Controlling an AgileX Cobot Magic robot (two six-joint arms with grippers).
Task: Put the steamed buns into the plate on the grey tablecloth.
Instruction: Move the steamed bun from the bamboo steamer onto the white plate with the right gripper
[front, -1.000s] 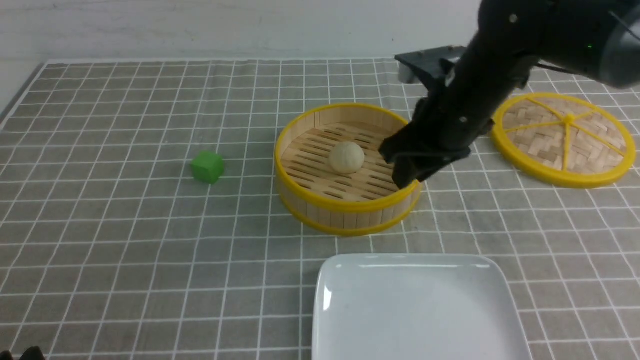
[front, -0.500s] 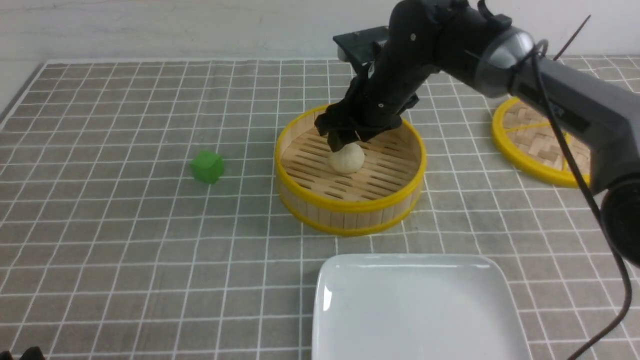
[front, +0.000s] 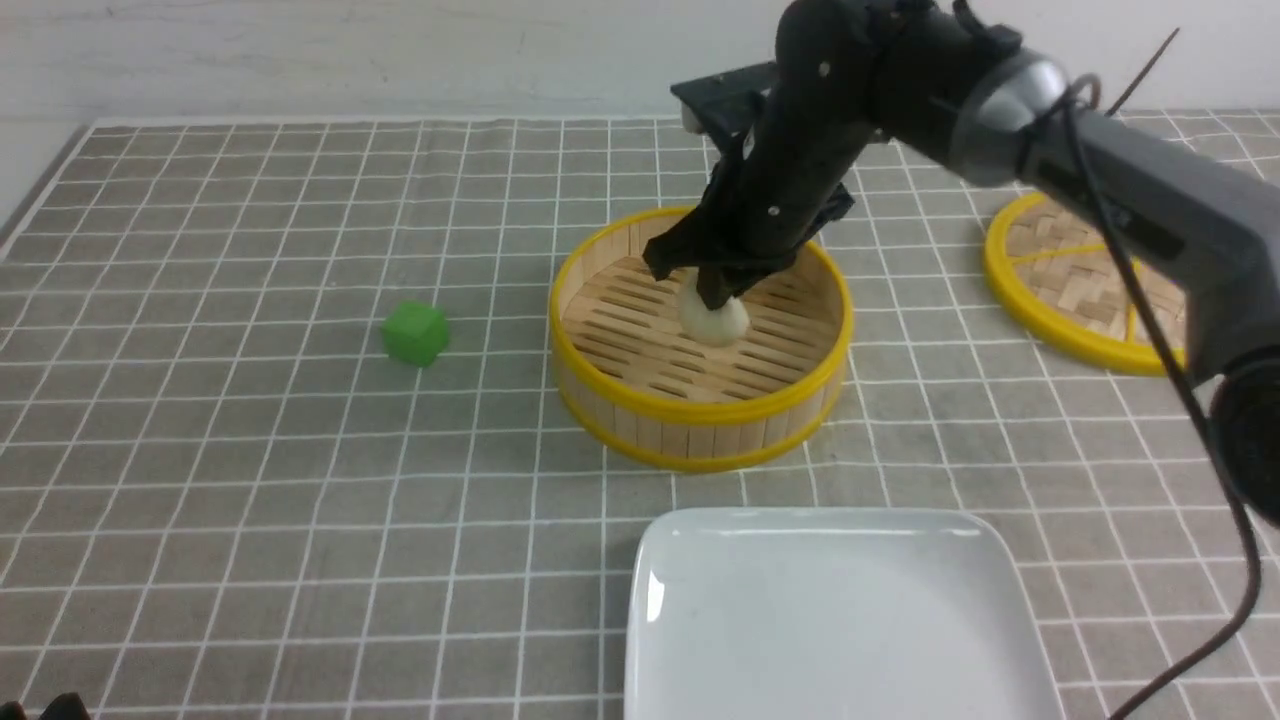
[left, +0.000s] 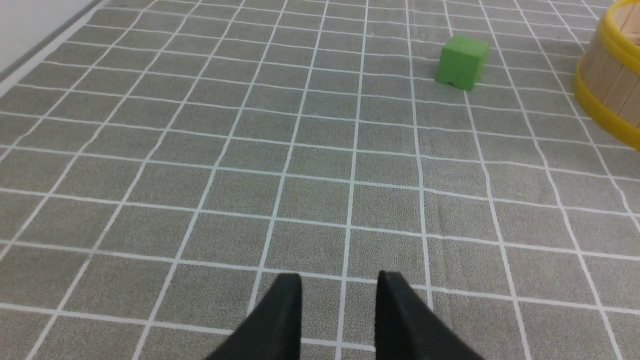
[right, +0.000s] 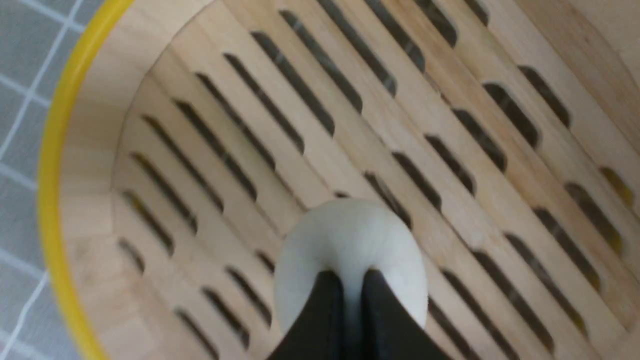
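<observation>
One small round off-white bun (right: 310, 250) is being clenched by the black right gripper (right: 351, 280); transfer to the glossy white rounded-square plate (front: 840, 620) is remaining.

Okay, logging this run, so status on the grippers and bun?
Right gripper closed on bun, inside steamer. Left gripper open, empty. Plate unobstructed.

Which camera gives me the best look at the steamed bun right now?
The right wrist view: the bun appears largest there, between the claw's fingers. The front view shows it small inside the steamer, partly hidden by the claw. The left wrist view doesn't show it.
</observation>
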